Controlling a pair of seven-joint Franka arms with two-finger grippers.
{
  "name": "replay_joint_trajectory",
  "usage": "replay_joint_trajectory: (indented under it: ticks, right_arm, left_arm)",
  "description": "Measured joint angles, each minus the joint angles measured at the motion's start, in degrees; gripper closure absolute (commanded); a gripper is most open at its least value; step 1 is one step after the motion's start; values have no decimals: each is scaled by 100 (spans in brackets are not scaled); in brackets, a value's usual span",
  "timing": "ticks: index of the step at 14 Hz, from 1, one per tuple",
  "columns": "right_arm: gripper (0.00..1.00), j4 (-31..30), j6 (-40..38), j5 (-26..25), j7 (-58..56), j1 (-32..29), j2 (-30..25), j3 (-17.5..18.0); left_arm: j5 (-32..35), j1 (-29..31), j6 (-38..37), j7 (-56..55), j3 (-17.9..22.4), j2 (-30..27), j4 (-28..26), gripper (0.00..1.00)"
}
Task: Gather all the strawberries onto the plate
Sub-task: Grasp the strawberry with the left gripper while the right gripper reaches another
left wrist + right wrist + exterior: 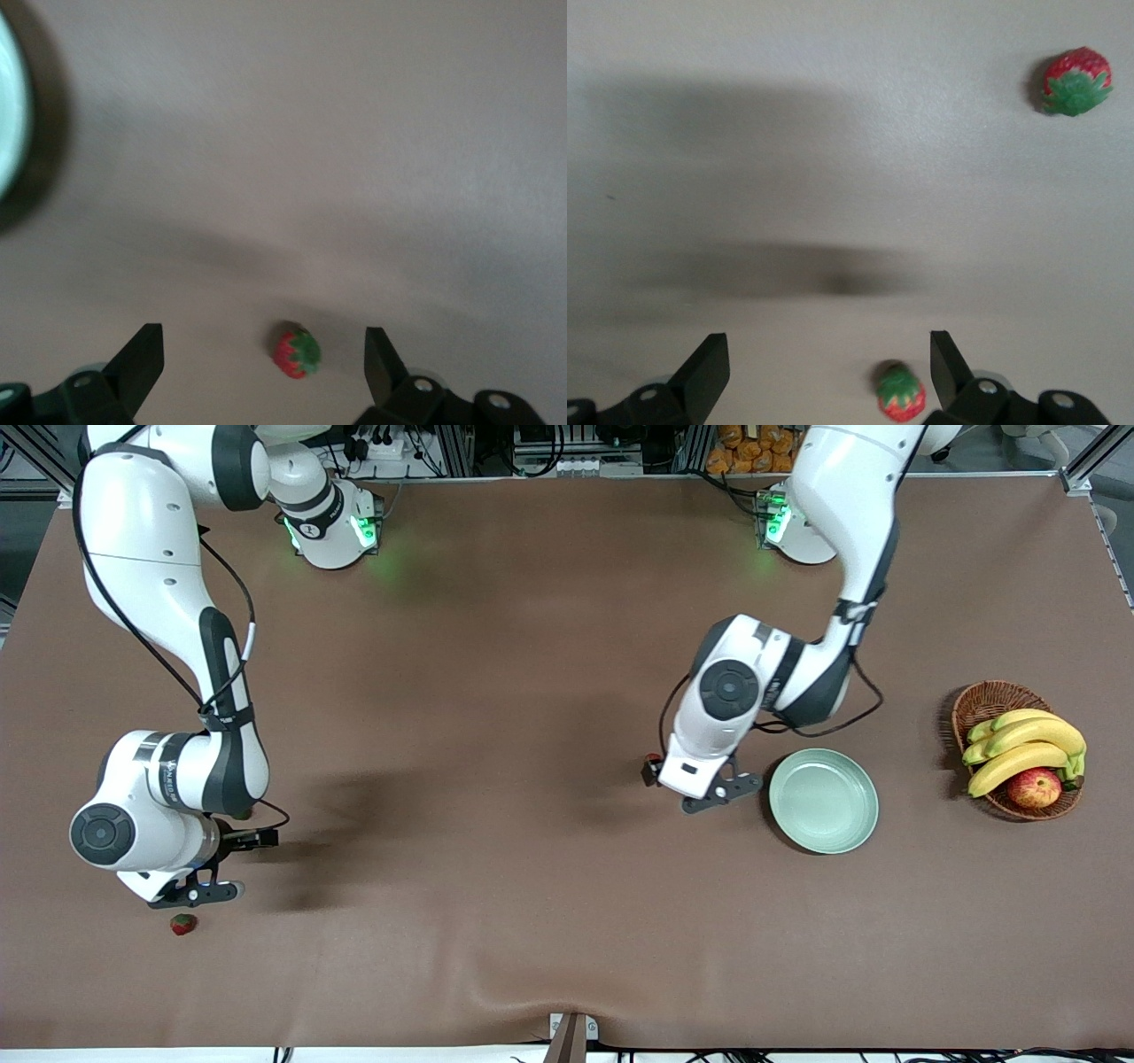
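Strawberries: three (183, 924) (653, 760) (901, 392); plate (823, 800): one.

Both pincers (264, 359) (830, 359) wide apart

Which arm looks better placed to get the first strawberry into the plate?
Left, probably. Its end effector is open with a strawberry below the fingers, and the plate sits right beside it. The right end effector is also open over a strawberry, but at the right arm's end of the table.
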Motion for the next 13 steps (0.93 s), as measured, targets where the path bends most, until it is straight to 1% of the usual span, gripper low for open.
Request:
replay_joint_trajectory:
  ticks: [1,3,6,8,9,11,13]
  right_arm:
    - [0,-237,190,0,-76,-17,-83,-1]
    - [0,-744,595,0,-155,-24,-313,1]
    - [0,-1389,1284,0,-474,-73,-614,-2]
    - [0,-1596,1457,3,-679,-234,-701,1]
    - [0,-1621,1462,23,-729,-317,-711,6]
    - [0,-1685,1463,234,-834,-411,-715,26]
    - [0,-1789,1485,556,-1011,-414,-715,53]
  left_arm:
    - [0,-72,85,-98,0,99,-20,1]
    - [0,-155,286,-202,-2,281,-69,9]
    - [0,-182,544,-252,-12,358,-301,16]
    - [0,-184,766,-253,-47,359,-534,22]
    - [0,-184,844,-256,-65,359,-616,22]
    - [0,-186,899,-263,-116,359,-679,27]
    - [0,-187,899,-266,-142,358,-682,39]
